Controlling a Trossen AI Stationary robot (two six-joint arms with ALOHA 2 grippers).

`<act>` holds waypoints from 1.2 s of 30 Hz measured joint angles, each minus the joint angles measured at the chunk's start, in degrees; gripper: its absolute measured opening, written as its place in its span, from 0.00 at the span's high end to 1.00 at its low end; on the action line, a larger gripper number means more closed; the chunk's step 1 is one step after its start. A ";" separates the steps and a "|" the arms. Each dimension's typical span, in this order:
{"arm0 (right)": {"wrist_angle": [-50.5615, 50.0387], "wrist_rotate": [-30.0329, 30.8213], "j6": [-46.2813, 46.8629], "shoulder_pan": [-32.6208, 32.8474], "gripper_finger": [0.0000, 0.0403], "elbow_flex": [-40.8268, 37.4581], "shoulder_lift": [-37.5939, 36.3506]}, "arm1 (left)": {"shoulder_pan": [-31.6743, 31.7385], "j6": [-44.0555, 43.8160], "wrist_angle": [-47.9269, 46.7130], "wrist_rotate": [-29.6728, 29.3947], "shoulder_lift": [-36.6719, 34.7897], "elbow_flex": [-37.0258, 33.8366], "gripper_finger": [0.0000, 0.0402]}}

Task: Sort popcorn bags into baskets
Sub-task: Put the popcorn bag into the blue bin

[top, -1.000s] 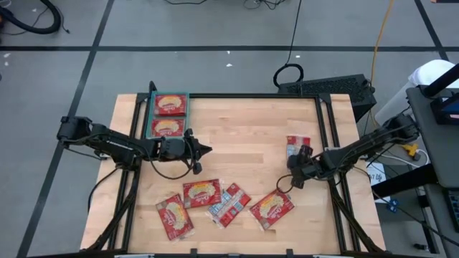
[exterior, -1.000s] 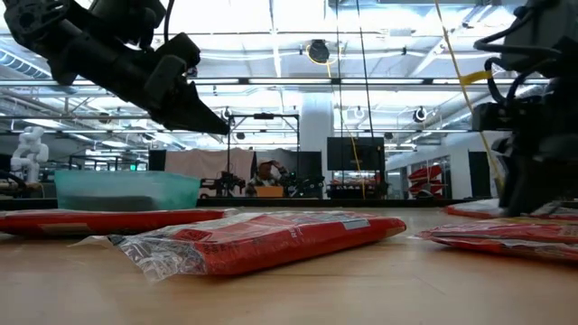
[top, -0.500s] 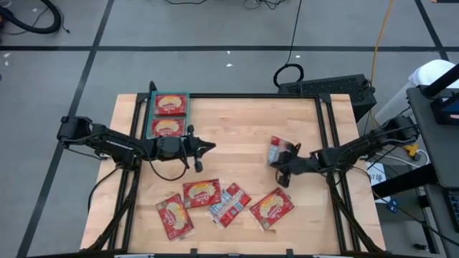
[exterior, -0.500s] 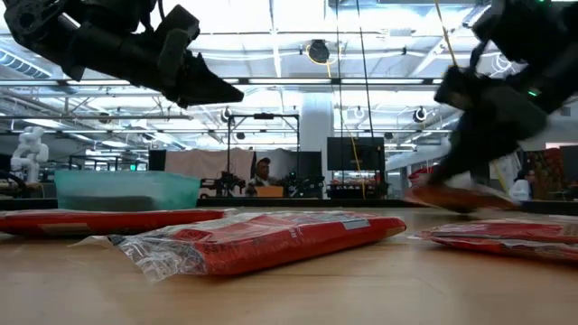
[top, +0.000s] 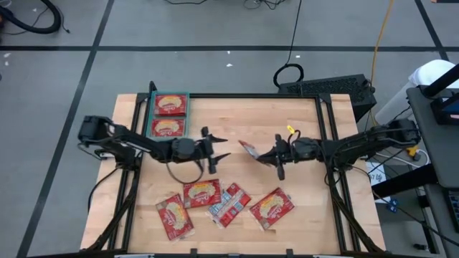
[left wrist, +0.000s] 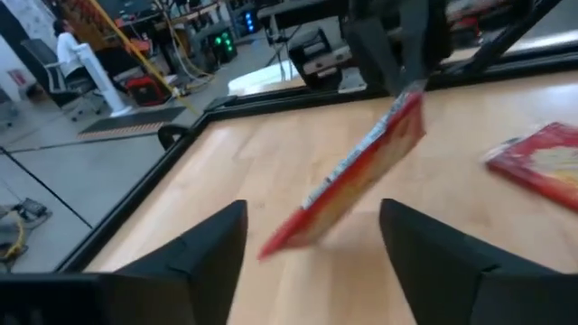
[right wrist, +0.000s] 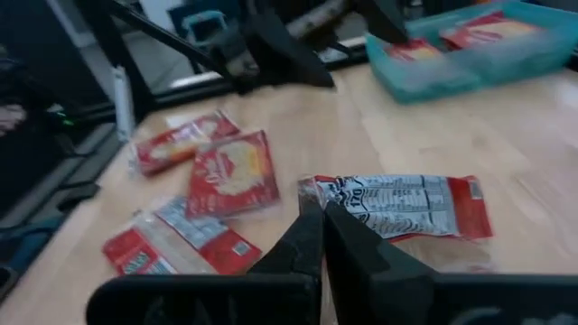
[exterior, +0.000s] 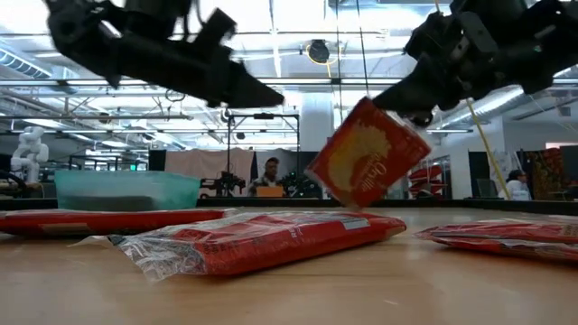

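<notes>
The teal tray (top: 151, 117) at the far left corner of the wooden table (top: 251, 122) already holds two popcorn bags, one in each half, so the sorting is partly done. Four more bags (top: 203, 193) lie loose on the table's near side, and a fifth (top: 249, 149) hangs in the air over the middle. The right gripper (top: 276, 155) pinches that bag by one edge, its fingers shut tight on the plastic, and the bag droops tilted below it, as the low view shows. The left gripper (top: 215, 145) hovers just beside it with its fingers spread wide, empty (it looks ready to take the bag across, though that is only a guess). The bags are flat, crinkly plastic packets, glossy red with a yellow oval on the front and a silvery printed back; they look light and floppy. The tray is shallow, rigid plastic with low walls.
</notes>
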 joint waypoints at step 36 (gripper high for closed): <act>1.06 -16.00 -3.70 -12.39 1.00 0.09 -0.02 | 11.69 1.05 -6.46 24.97 18.45 17.73 0.77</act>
